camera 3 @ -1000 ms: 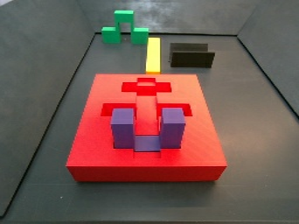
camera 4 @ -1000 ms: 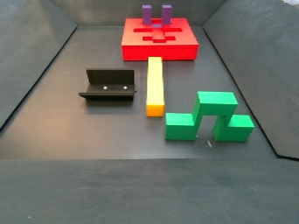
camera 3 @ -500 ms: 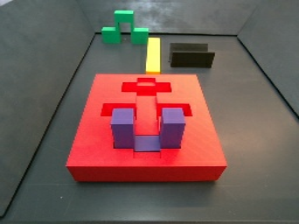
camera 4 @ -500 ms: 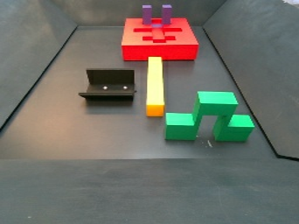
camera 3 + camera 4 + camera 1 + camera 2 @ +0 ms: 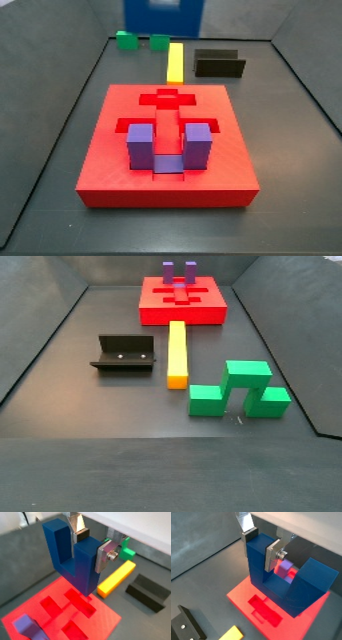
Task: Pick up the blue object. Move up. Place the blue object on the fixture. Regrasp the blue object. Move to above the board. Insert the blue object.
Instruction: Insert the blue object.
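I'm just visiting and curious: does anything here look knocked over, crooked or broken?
Nothing stands out. The tool grips the blue object above the board, prongs up. The purple block sits squarely in the board; yellow bar, green blocks and fixture rest undisturbed.

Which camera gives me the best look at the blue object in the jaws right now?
A wrist view: the blue object fills it, clamped by the gripper above the board. A side view clips it at the frame's top; the remaining side view misses it.
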{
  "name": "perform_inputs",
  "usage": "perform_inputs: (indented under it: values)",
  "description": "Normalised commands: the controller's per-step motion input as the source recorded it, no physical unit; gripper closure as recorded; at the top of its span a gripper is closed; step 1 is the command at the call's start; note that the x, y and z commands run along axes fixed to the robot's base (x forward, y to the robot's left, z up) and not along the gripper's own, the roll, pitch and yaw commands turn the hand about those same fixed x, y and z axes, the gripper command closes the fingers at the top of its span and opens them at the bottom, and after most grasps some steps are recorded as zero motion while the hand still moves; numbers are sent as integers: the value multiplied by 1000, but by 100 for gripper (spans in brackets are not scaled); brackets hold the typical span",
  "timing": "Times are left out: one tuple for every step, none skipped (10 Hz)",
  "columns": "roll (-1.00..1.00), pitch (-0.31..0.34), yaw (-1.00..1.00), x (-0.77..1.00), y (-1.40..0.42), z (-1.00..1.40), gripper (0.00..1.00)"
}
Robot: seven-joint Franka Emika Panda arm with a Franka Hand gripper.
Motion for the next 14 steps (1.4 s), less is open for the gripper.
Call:
perform_inputs:
  values:
    - [0, -3, 0, 109, 143, -1000, 100]
    - [0, -7, 0, 60, 117, -1000, 100]
    - [0, -11, 0, 0, 94, -1000, 100]
    - [0, -21, -3, 57, 86, -949, 100]
    - [-50, -83, -34, 129, 80, -903, 100]
    - [-121, -137, -9, 274, 66, -669, 100]
    - [-39, -103, 0, 386, 0, -271, 100]
    - [14, -64, 0, 360, -29, -71, 100]
    - [61, -106, -11, 0, -66, 0, 100]
    - [114, -117, 0, -40, -89, 71, 100]
    - [166, -110, 0, -49, -46, 71, 100]
    - [247, -187, 17, -66, -49, 0, 100]
    - [247, -203, 3, -200, -94, 126, 100]
    - [330, -189, 9, -129, -117, 91, 100]
